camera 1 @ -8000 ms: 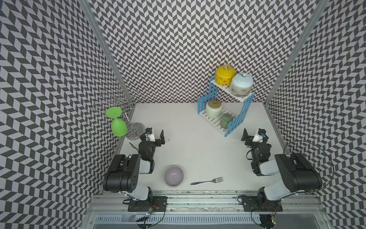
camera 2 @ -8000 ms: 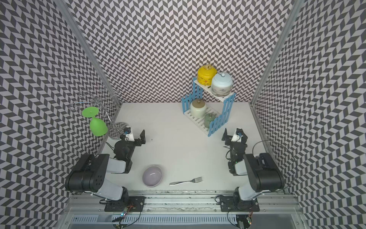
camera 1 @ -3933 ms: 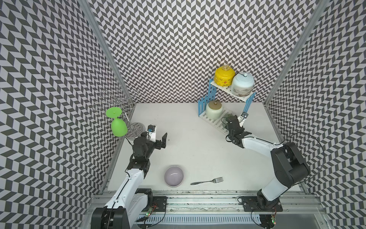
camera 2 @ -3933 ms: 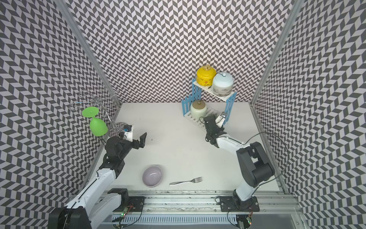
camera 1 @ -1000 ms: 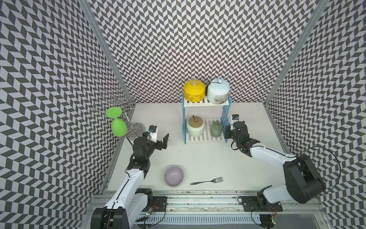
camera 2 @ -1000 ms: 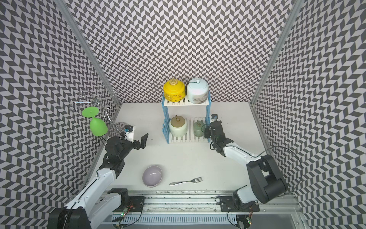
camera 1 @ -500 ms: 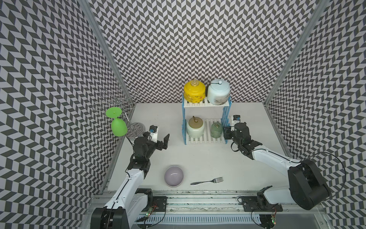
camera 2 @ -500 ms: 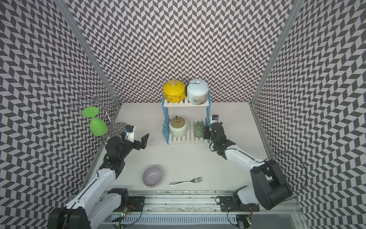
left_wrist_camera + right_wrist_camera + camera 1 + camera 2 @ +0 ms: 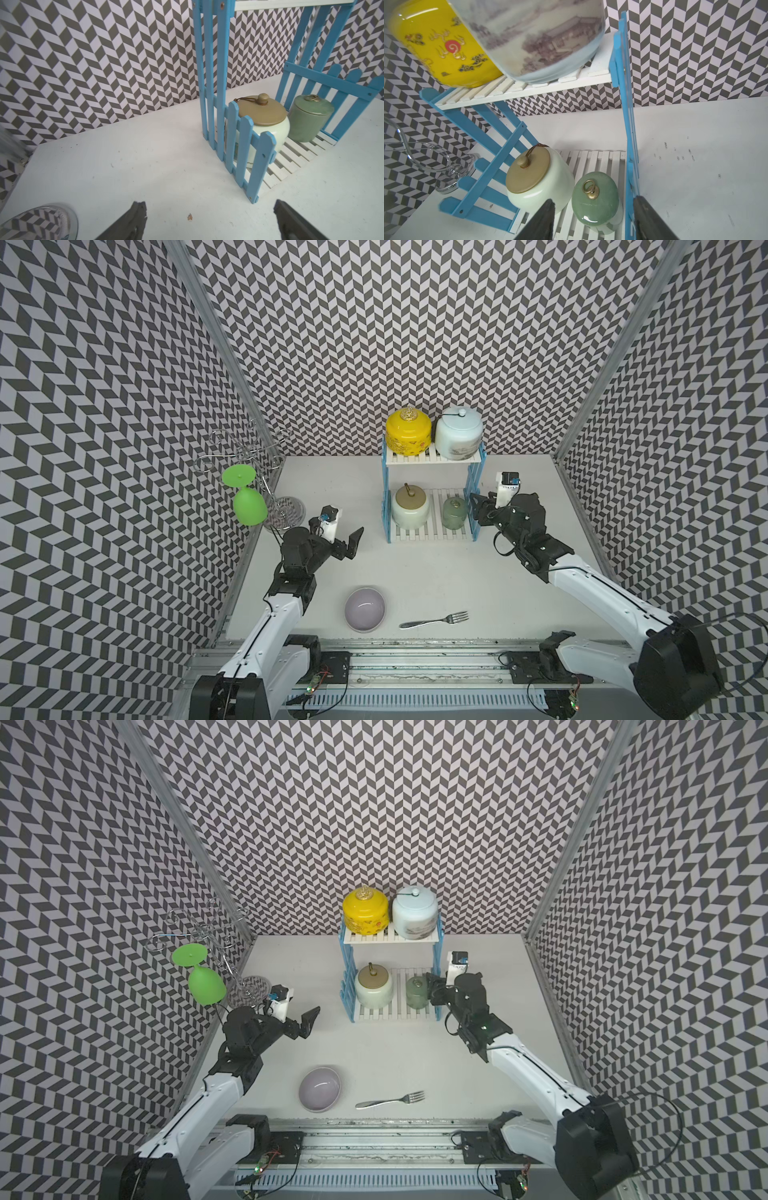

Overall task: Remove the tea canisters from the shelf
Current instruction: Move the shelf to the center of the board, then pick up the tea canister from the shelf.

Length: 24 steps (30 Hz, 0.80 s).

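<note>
**Top views.** Left gripper (image 9: 347, 543) is wide open and holds nothing. It hangs over the counter (image 9: 415, 572), left of the shelf (image 9: 432, 459) and apart from it. Right gripper (image 9: 478, 512) is at the lower tier's right side, up against the blue side panel, with its jaws parted. Contact cannot be told from here.

All four jars are on the shelf, which stands far centre.
- Upper tier: yellow jar (image 9: 408, 435) on the left, pale blue jar (image 9: 458, 438) on the right, close together.
- Lower tier: cream jar (image 9: 410, 510) on the left, green jar (image 9: 454, 512) on the right, with a gap between them.

Near edge of the counter: a lilac bowl (image 9: 365, 609) with a fork (image 9: 434, 620) to its right. Far left: a wire rack (image 9: 245, 448) with a green glass (image 9: 248, 506) hanging upside down. Black-and-white chevron walls stand on three sides.

**Left wrist.** The left gripper (image 9: 209, 224) shows two dark fingers (image 9: 133, 220) spread wide with only bare white counter (image 9: 145, 166) between them. Ahead is the shelf's picket side (image 9: 245, 149), with the cream jar (image 9: 268, 124) behind it and the green jar (image 9: 309, 122) beyond.

**Right wrist.** The right gripper (image 9: 593, 199) is open and grips nothing. The green jar (image 9: 598, 207) sits upright on the white slats in the gap between the fingers. The blue side panel (image 9: 629, 145) also stands in that gap, hard by one finger; I cannot tell if they touch. The cream jar (image 9: 537, 182) is just beside the green one. On the tier above are the yellow jar (image 9: 442, 41) and pale blue jar (image 9: 533, 37).
</note>
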Tool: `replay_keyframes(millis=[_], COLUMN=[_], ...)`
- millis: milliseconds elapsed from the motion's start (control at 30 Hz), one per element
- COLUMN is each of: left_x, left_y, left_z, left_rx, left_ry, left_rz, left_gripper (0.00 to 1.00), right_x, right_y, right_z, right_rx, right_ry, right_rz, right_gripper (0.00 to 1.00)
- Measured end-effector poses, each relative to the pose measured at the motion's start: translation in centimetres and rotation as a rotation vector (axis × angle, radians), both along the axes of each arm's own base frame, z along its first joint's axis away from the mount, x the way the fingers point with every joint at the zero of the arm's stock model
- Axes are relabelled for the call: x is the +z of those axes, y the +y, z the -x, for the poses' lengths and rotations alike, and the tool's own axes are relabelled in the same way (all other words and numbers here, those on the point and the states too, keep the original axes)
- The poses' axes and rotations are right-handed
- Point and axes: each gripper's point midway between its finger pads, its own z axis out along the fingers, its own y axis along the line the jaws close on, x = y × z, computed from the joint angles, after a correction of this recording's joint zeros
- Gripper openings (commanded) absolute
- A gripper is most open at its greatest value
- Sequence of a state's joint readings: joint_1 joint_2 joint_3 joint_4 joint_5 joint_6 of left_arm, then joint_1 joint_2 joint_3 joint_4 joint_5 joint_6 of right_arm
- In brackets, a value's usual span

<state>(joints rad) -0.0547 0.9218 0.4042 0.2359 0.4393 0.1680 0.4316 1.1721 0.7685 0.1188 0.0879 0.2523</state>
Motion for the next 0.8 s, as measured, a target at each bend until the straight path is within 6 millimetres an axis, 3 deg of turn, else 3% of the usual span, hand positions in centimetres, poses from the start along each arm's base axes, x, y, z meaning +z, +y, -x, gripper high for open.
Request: replay_keyframes(millis=[100, 167, 333, 500, 633, 800], left_x=[-0.1, -0.2, -0.2, 0.4, 2.3, 6.1], left_y=[-0.6, -0.9, -1.5, -2.2, -2.9, -3.5], left_z=[0.4, 0.6, 1.1, 1.6, 1.7, 2.6], left_rx=[-0.040, -0.060, -0.102, -0.139, -0.155, -0.174], left_ry=[0.001, 0.006, 0.010, 0.012, -0.007, -0.088], left_rz=[-0.005, -0.004, 0.005, 0.021, 0.038, 0.053], left_gripper=[1.00, 1.00, 1.00, 1.00, 1.00, 1.00], right_x=[1.3, 3.1, 9.8, 15.6, 19.7, 23.1], right_y=[0.0, 0.0, -0.1, -0.2, 0.1, 0.9], right_z=[0.4, 0.6, 1.3, 1.9, 1.7, 0.8], right_rx=[0.019, 0.023, 0.047, 0.057, 0.069, 0.092], right_ry=[-0.018, -0.047, -0.185, -0.297, -0.358, -0.389], right_rz=[0.019, 0.023, 0.010, 0.029, 0.045, 0.046], right_gripper=[0.70, 0.74, 0.90, 0.96, 1.00, 1.00])
